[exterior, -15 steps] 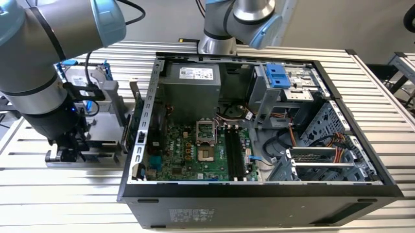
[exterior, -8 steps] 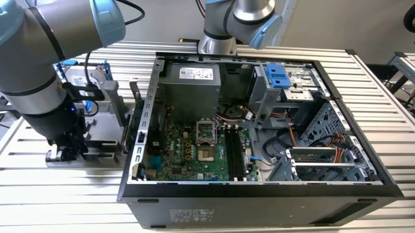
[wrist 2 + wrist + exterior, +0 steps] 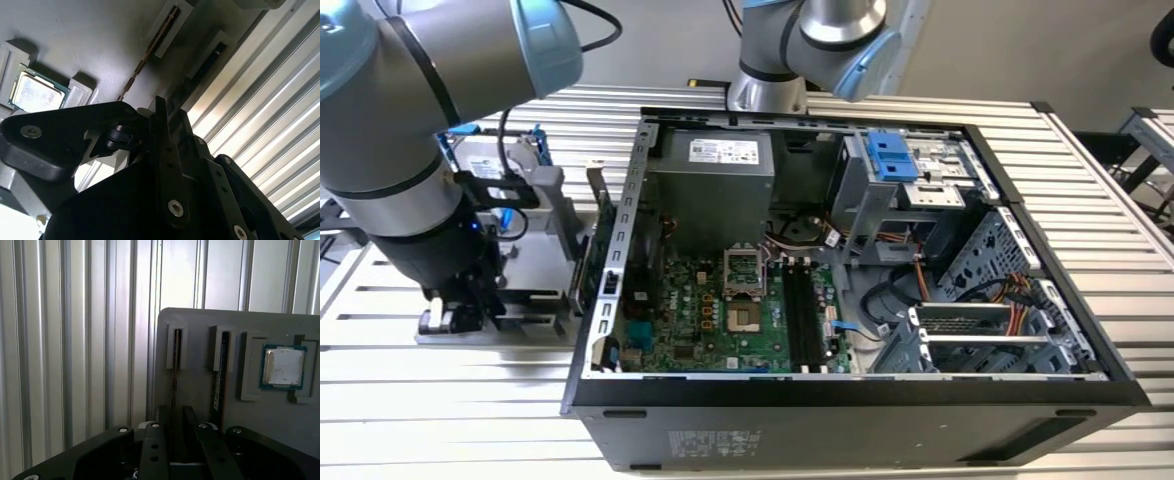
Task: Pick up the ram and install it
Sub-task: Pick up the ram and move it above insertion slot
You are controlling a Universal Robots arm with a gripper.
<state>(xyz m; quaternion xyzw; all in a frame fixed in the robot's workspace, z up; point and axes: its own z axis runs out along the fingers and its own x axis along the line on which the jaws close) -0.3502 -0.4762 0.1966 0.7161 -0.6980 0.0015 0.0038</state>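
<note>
Slatted metal tabletop (image 3: 440, 400); bright light glinting along grooves.

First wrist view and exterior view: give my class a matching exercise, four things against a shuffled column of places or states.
Things: 1 ram; 2 CPU chip; 3 computer case; 4 pincer.
Places or states: A open, motherboard showing; B on edge in a grey tray slot; C low over the ram's end; D flat in a tray recess.
Pairs: 1-B; 2-D; 3-A; 4-C.
</note>
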